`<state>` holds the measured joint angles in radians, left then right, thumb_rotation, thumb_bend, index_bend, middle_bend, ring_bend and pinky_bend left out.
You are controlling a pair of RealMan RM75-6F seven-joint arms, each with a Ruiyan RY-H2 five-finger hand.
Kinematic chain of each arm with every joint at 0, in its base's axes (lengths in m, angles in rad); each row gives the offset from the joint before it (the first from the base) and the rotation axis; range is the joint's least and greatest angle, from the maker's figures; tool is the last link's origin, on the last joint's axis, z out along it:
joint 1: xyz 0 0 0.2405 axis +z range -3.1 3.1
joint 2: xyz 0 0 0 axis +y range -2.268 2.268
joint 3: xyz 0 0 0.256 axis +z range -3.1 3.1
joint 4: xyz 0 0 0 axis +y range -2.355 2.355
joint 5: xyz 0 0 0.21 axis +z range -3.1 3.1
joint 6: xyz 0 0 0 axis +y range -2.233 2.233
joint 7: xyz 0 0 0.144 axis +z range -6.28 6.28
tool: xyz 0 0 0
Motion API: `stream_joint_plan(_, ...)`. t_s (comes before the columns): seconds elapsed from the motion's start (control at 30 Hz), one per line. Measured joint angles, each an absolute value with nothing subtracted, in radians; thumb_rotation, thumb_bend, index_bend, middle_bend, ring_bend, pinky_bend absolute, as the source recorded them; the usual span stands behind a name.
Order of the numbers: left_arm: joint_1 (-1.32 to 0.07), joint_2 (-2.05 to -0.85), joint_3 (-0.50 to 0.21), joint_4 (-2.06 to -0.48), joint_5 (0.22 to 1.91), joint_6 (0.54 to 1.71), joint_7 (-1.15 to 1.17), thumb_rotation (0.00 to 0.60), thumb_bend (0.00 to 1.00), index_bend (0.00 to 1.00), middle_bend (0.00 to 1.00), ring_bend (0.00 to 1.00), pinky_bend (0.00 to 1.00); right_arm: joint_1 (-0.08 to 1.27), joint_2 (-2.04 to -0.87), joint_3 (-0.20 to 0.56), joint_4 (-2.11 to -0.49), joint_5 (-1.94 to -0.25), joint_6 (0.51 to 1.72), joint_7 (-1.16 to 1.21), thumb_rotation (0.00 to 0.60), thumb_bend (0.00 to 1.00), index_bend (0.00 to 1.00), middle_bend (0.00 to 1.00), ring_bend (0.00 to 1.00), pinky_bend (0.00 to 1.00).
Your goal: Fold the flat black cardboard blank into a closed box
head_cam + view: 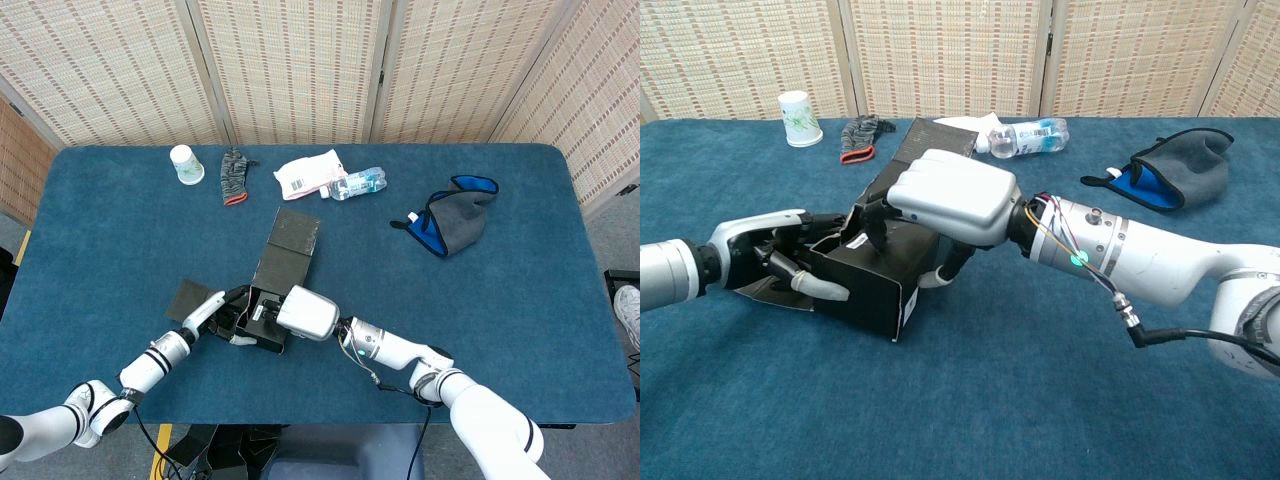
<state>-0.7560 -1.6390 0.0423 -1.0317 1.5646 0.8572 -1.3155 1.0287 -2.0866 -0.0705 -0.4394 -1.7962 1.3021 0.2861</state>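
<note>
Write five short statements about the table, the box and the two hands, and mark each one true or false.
1. The black cardboard box is partly folded, with a flap still lying flat toward the far side. True.
2. The right hand rests on top of the box. True.
3. The left hand is lifted well clear of the box. False: its fingers are at the box's near left end, touching it.
4. The paper cup lies tipped over beside the grey and blue cloth. False: it stands upright at the far left, far from the cloth.
5. A plastic bottle lies on its side near the far edge. True.
</note>
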Motion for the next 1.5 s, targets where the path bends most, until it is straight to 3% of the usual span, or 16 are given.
stream_joint_plan(0.6, -0.761, -1.632, 0.054, -1.033, 1.577, 0.870, -1.329, 0.600, 0.09, 0.18, 0.19, 0.67, 0.93, 1.097, -1.996, -0.087, -0.573, -1.801, 1.159, 0.279, 0.600, 0.17, 0.46, 0.42, 0.77, 1.00)
stream_joint_plan(0.93, -0.766, -1.615, 0.064, -1.052, 1.587, 0.875, -1.338, 0.600, 0.09, 0.18, 0.19, 0.66, 0.93, 1.152, -1.915, -0.094, -0.705, -1.809, 1.064, 0.252, 0.600, 0.21, 0.57, 0.50, 0.78, 1.00)
stream_joint_plan(1.27, -0.770, -1.609, 0.061, -1.070, 1.581, 0.877, -1.321, 0.600, 0.10, 0.18, 0.19, 0.66, 0.93, 1.196, -1.852, -0.097, -0.803, -1.822, 1.005, 0.220, 0.600, 0.27, 0.70, 0.66, 0.79, 1.00)
stream_joint_plan(1.43, -0.770, -1.609, 0.062, -1.072, 1.580, 0.875, -1.322, 0.600, 0.09, 0.18, 0.19, 0.66, 0.93, 1.195, -1.841, -0.095, -0.821, -1.819, 0.999, 0.206, 0.600, 0.27, 0.72, 0.67, 0.79, 1.00)
stream_joint_plan(1.5, -0.769, -1.611, 0.062, -1.072, 1.579, 0.876, -1.319, 0.600, 0.09, 0.18, 0.19, 0.66, 0.93, 1.194, -1.837, -0.094, -0.827, -1.817, 0.998, 0.201, 0.600, 0.28, 0.71, 0.61, 0.79, 1.00)
